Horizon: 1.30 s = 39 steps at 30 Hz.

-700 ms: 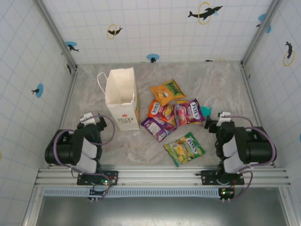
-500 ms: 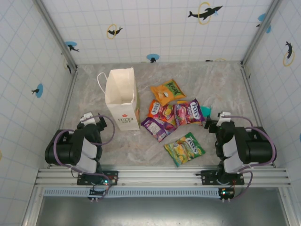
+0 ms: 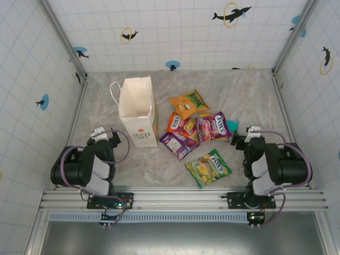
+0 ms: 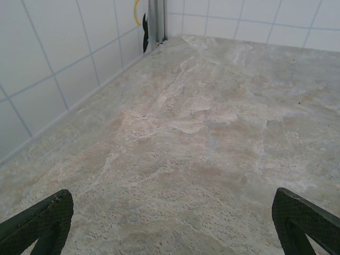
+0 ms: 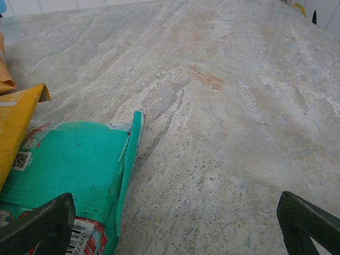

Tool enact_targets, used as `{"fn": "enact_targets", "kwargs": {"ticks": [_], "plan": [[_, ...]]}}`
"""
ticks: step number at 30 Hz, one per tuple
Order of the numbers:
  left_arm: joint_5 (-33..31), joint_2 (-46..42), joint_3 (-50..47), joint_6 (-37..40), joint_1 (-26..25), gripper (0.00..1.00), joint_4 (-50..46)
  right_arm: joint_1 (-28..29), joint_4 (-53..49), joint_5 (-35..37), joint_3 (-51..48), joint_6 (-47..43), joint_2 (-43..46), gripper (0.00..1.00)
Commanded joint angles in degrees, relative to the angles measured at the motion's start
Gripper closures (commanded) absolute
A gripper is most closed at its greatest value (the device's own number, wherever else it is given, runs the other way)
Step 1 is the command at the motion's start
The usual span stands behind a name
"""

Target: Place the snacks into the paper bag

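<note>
Seven flat glossy snack packets (image 3: 183, 128) lie exactly where they lay a moment ago, and neither arm has budged. With nothing changed, I judge the task not yet begun: every packet is still to be bagged. My left tool (image 4: 172, 215) hangs over the bare marbled stone surface (image 4: 212, 133), fingers spread wide and empty. My right tool (image 5: 175, 212) is likewise wide apart and holds nothing, just beside the teal packet (image 5: 69, 159). The cream-white upright paper bag (image 3: 138, 109) with white cord handles stands open-mouthed left of centre, near my left arm. The packets cluster to its right. The orange packet (image 3: 189, 103) lies farthest back. The red-orange packet (image 3: 179, 123), purple packet (image 3: 178, 143) and magenta-purple packet (image 3: 212, 126) overlap in the middle. The green-yellow packet (image 3: 208, 167) lies apart at the near side.
</note>
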State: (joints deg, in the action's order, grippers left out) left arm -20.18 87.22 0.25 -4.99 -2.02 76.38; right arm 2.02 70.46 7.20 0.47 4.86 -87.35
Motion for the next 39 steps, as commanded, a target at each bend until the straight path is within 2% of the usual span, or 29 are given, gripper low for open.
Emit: {"fn": "enact_targets", "kwargs": {"ticks": [1,7,9,12,20,21,24,29,33,39], "plan": [[-0.03,-0.25,-1.66,-1.42,0.37,0.02,0.62,0.01,0.85,-0.51,-0.21,-0.61,0.39,0.00],[0.01,-0.45,-1.87,-1.38,0.35,0.03,0.81,-0.08,0.99,-0.70,0.10,-0.59,0.59,0.00],[-0.90,-1.24,-1.91,-1.31,0.20,0.04,0.07,-0.08,-6.41,-1.39,3.57,-1.05,3.02,0.00],[-1.11,-1.66,-3.11,0.02,-0.86,0.08,2.40,0.26,-24.02,-1.09,9.95,0.11,9.03,0.00],[-2.84,-3.20,-4.51,1.62,-2.35,0.09,5.84,0.61,-42.94,0.76,18.30,3.59,20.93,0.00],[-5.99,-6.50,-2.82,0.76,-2.80,0.07,-0.79,0.69,-43.88,-0.88,18.95,3.87,21.98,0.00],[-4.35,-14.46,4.63,-0.20,-2.74,0.07,-21.87,1.68,-45.01,-6.52,20.49,6.07,24.08,0.00],[-3.41,-20.44,13.98,-13.46,-2.89,0.11,-43.86,8.57,-52.30,-7.15,26.87,6.43,23.48,0.00],[-1.33,-26.00,22.36,-18.98,-3.51,0.18,-62.55,15.07,-56.73,-8.38,32.85,5.84,22.10,0.00],[7.95,-30.09,41.66,-20.62,-3.52,0.21,-93.82,19.21,-61.93,-14.76,39.76,9.28,18.51,0.00]]}}
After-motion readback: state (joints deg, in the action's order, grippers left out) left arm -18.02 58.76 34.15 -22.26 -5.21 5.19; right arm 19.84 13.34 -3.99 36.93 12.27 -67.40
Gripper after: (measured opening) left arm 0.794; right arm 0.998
